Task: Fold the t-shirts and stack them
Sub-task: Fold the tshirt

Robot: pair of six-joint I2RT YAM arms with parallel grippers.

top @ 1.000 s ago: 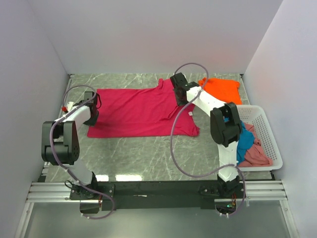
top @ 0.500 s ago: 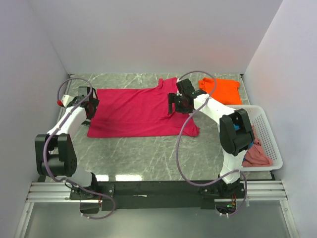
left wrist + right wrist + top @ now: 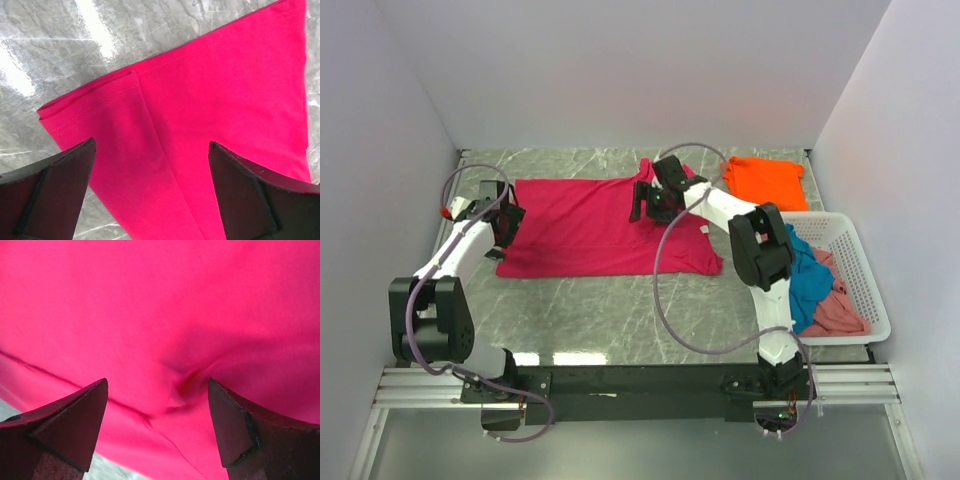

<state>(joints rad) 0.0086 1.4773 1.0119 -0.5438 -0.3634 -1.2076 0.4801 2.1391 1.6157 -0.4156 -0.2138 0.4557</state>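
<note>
Crimson-magenta t-shirt (image 3: 590, 225): lies spread flat across the far half of the marble table (image 3: 610, 310), hem end toward the left, collar end toward the right. Orange t-shirt (image 3: 767, 182): sits folded at the far right corner, just beside the crimson one's sleeve. White lattice basket (image 3: 873, 318): stands at the right edge, holds a teal-blue t-shirt (image 3: 810, 285) bunched against its left wall and a dusty pink t-shirt (image 3: 840, 312) crumpled just beside it toward the near end. Left gripper (image 3: 150, 200): hangs over the crimson shirt's left hem corner, fingers spread wide, clasping nothing. Right gripper (image 3: 157, 425): hovers low over the shirt's upper-right part, fingers wide too, a small pucker of cloth lying between them, not pinched.
</note>
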